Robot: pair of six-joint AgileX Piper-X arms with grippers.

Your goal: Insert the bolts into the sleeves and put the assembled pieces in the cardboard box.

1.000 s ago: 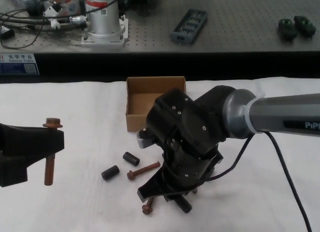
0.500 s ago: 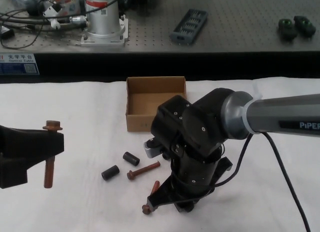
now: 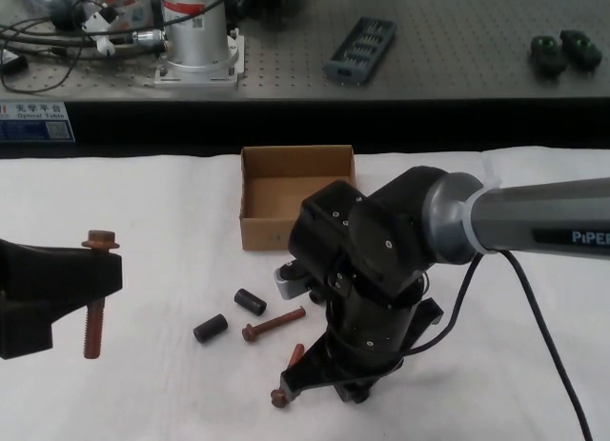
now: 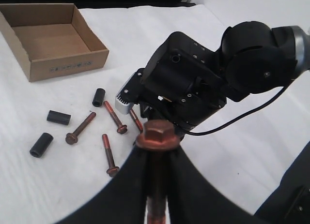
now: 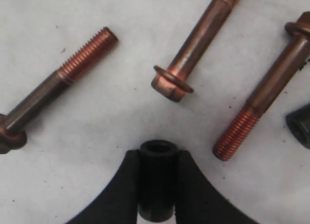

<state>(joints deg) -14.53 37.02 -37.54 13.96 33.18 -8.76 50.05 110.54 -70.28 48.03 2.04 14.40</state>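
The right hand [image 3: 334, 384] sits lower over the desk [image 3: 143, 203] than it did a second ago. The arm has dropped and swung its wrist round, so a bolt it was covering now shows beside it. In the last half second it has hardly stirred.

It is pressed together on a black sleeve [image 5: 156, 180]. In the right wrist view the two dark fingers [image 5: 191, 195] pinch the sleeve from either side, and its open bore faces the white cloth [image 5: 97, 137] just beyond. Three loose bolts [image 5: 198, 45] lie on the cloth there, all near the held sleeve and none touching it.

The left hand [image 3: 95, 277] has not moved (same place at the near left edge of the desk, well apart from the other arm). It is clamped on a rusty bolt [image 3: 92, 298], which stands upright with its flanged head above the fingers and its thread hanging below. In the left wrist view that head [image 4: 156, 137] sits right at the fingertips.

Two loose sleeves [image 3: 251, 301] lie on the cloth between the arms, with a bolt just beside them. The cardboard box [image 3: 295, 155] stands open behind them, on the far side of the right arm.
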